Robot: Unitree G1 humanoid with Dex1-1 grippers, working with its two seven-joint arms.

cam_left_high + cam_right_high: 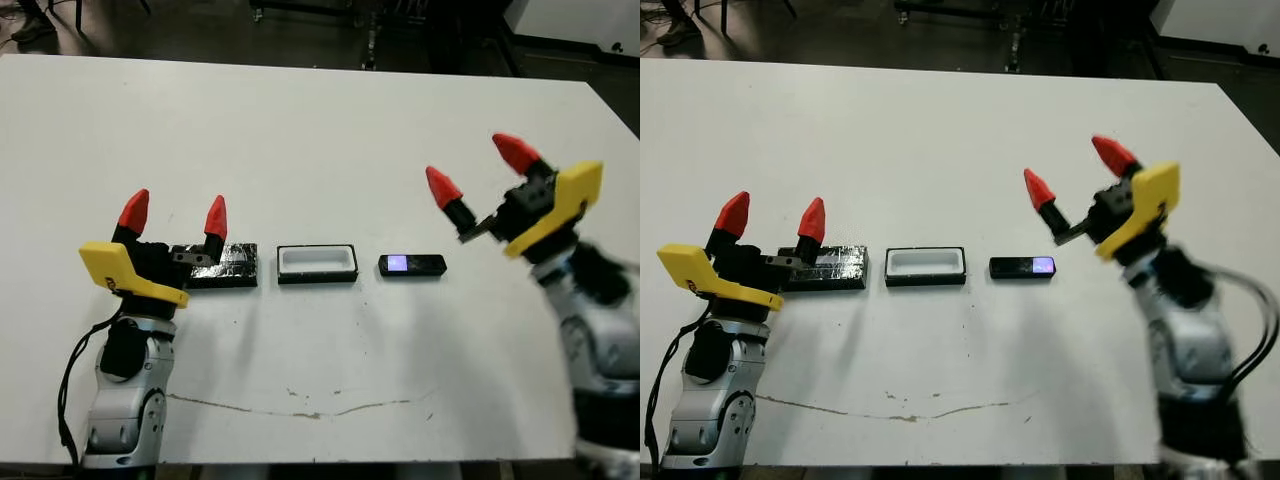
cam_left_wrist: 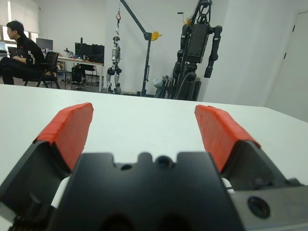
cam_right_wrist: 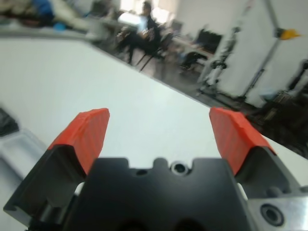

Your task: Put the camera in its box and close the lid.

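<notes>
Black camera (image 1: pixel 412 265) lies near right end effector (image 1: pixel 479 178).

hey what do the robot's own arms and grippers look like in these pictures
Each gripper, left gripper and right gripper, has two pointed red-tipped fingers on black stems rising from a black body, backed by a yellow bracket. The forearms are silver-grey metal with black joints. A black cable loops beside the left arm.

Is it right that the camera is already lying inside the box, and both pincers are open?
Not quite. In the left eye view the camera lies on the table beside the box, which holds nothing. The left pincer and right pincer are both open.
</notes>
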